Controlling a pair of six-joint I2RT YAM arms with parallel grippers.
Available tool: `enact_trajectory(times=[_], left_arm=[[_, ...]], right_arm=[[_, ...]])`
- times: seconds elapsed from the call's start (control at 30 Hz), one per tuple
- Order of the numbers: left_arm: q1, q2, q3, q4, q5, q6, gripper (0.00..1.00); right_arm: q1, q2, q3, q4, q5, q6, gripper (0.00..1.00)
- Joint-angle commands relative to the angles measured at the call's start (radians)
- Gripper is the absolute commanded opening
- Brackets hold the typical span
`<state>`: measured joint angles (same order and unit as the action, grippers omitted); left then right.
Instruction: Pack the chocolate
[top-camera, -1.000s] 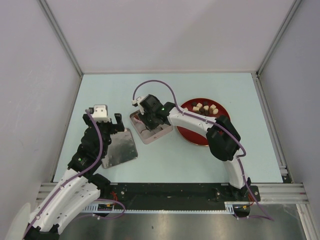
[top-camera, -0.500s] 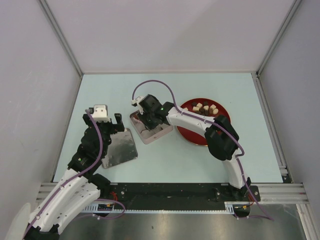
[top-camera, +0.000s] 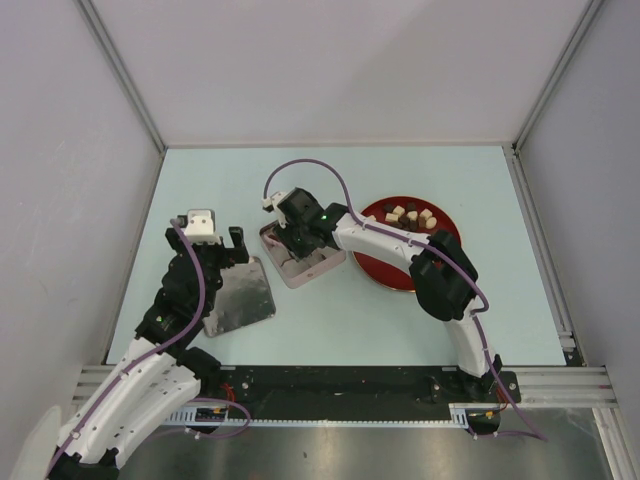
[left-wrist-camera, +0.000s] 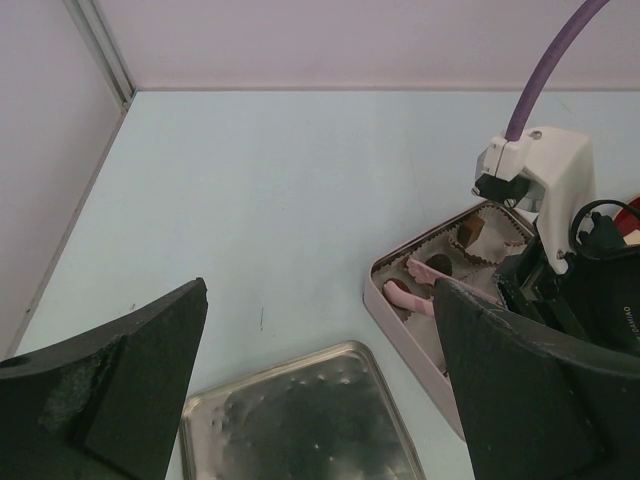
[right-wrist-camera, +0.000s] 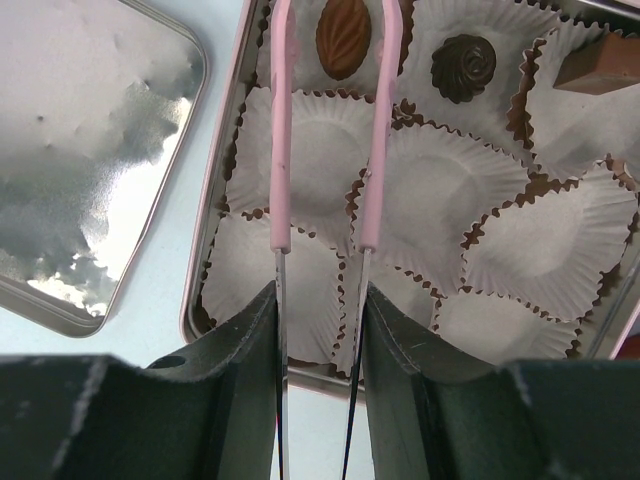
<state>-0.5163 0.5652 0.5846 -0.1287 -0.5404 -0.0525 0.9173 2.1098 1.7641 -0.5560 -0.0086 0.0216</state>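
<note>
Right arm setting a piece into the tin, left arm idle.

The right gripper (right-wrist-camera: 318, 300) is pinched on a pair of pink tongs (right-wrist-camera: 281, 150), whose slightly parted tips straddle a reddish-brown oval chocolate (right-wrist-camera: 343, 38) lying in a paper cup (right-wrist-camera: 440, 190) at 12 o'clock in the wrist view; whether the tips touch it I cannot tell. A dark swirl (right-wrist-camera: 463, 67) sits at 1 o'clock and a brown bar (right-wrist-camera: 600, 62) at 2 o'clock, with the other cups of the square tin (right-wrist-camera: 205, 230) bare. This looks like the drop-off. The next move calls for lifting the tongs straight out, then swinging to the red plate (top-camera: 385, 272) at 3 o'clock of the tin, where more chunks (top-camera: 410, 215) wait. The left gripper (left-wrist-camera: 320, 290) hangs spread wide above the lid (left-wrist-camera: 300, 420), at 8 o'clock of the tin.
</note>
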Motion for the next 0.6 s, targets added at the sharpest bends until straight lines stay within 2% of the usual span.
enact_trajectory(times=[0.0, 0.33, 0.57], left_arm=[[0.006, -0.011, -0.002, 0.034, -0.009, 0.002, 1.00], [0.006, -0.004, -0.002, 0.038, -0.006, 0.000, 1.00], [0.006, 0.005, 0.000, 0.035, -0.001, -0.004, 1.00]], right_arm=[[0.003, -0.048, 0.051, 0.024, 0.009, -0.008, 0.38], [-0.032, -0.227, -0.064, 0.033, 0.078, 0.024, 0.38], [-0.110, -0.430, -0.264, 0.016, 0.130, 0.092, 0.40]])
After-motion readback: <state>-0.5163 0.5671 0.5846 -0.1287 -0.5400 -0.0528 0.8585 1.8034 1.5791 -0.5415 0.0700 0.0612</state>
